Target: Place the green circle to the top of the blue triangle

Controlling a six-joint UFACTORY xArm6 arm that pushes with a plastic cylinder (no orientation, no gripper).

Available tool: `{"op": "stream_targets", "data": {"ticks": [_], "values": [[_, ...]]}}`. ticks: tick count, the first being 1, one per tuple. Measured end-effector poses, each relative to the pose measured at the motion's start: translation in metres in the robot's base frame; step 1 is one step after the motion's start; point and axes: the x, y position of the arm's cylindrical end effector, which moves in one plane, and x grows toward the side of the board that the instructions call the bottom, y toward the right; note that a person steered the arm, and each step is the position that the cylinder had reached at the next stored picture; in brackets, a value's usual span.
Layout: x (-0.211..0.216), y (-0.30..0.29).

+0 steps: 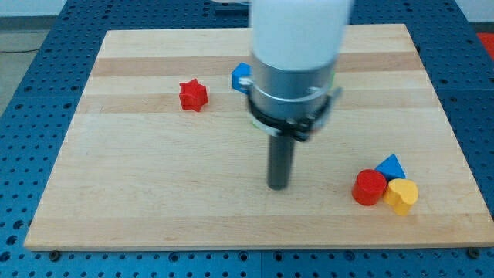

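The blue triangle [391, 166] lies at the view's lower right, touching a red cylinder [370, 187] and a yellow heart [402, 195]. I cannot see the green circle; the arm's wide body [297, 54] covers the top middle of the board. My tip [278, 187] rests on the board near the bottom centre, well left of the red cylinder and touching no block. A second blue block [241, 76] shows at the arm's left edge, partly hidden, so its shape is unclear.
A red star [194, 95] lies at the upper left. The wooden board [139, 193] sits on a blue perforated table [31, 46]; the lower-right cluster is close to the board's right edge.
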Motion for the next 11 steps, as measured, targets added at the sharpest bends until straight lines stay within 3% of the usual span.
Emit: {"op": "stream_targets", "data": {"ticks": [1,3,6,8,11], "values": [[-0.046,-0.036],[-0.117,-0.044],[-0.114,0.043],[-0.081,0.085],[-0.101,0.131]]}}
